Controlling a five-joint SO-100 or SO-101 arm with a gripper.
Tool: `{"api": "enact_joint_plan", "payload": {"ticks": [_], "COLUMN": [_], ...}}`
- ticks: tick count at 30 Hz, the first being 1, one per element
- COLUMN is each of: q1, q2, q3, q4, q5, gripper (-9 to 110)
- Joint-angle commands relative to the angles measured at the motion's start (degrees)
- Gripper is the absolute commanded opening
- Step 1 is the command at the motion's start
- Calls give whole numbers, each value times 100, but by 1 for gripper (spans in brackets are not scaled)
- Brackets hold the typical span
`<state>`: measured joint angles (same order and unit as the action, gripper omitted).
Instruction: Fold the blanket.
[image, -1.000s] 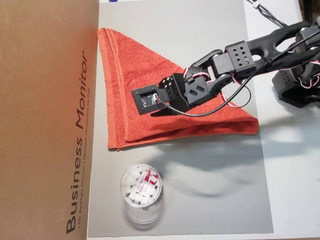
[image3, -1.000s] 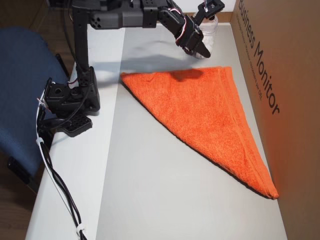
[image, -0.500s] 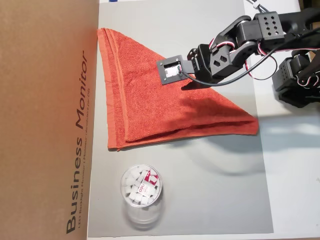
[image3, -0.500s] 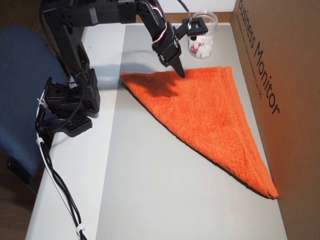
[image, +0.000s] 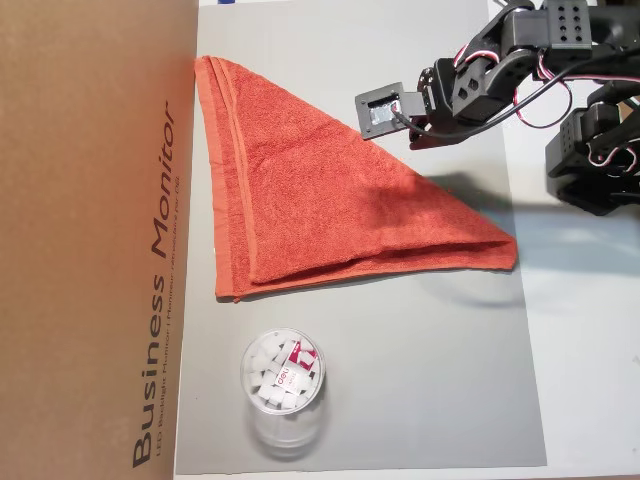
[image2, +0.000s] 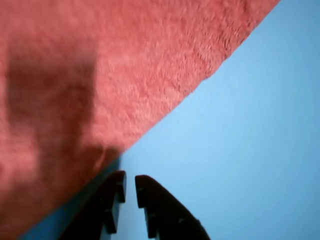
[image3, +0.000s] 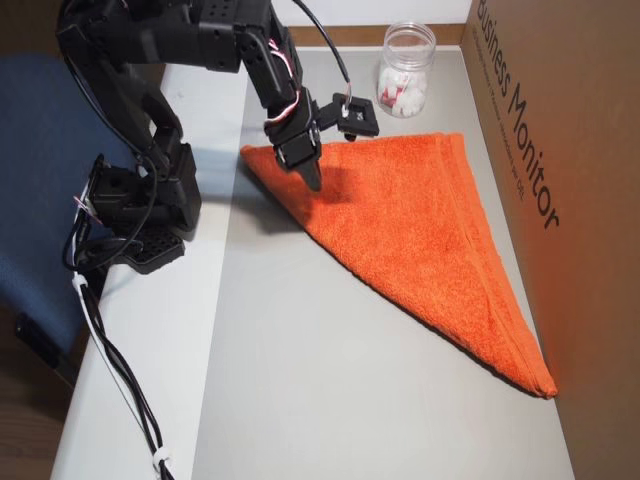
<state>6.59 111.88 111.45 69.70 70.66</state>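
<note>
The blanket (image: 300, 200) is an orange-red towel folded into a triangle on the grey mat (image: 400, 380). Its banded edge runs along the cardboard box. In another overhead view the blanket (image3: 420, 230) has one corner near the arm's base. My gripper (image3: 314, 180) hangs at the blanket's long diagonal edge, close to that corner. The wrist view shows the black fingertips (image2: 116, 186) nearly touching, with nothing between them, over the mat just off the blanket's (image2: 100, 75) edge. From the first overhead view the gripper (image: 415, 137) sits below its wrist camera module.
A clear jar of white pieces (image: 283, 385) stands on the mat beyond the blanket's short side, seen also as the jar (image3: 405, 70). A tall cardboard box (image3: 560, 150) walls one side. The arm's base (image3: 140, 210) and a blue chair (image3: 40, 200) are opposite.
The arm has drawn back toward its base, from over the blanket's middle to its diagonal edge, and the gripper has come lower. The blanket has not moved.
</note>
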Motion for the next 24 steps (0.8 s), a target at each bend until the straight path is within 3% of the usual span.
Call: {"api": "enact_joint_plan", "payload": {"ticks": [1,11,24], "q1": [229,9,-352], "q2": [343,369,343], "q3": [185,861,1679], "q4": [-70,-70,-70], "q5": [-431,-1371,-1450], "gripper": [0,0,0]}}
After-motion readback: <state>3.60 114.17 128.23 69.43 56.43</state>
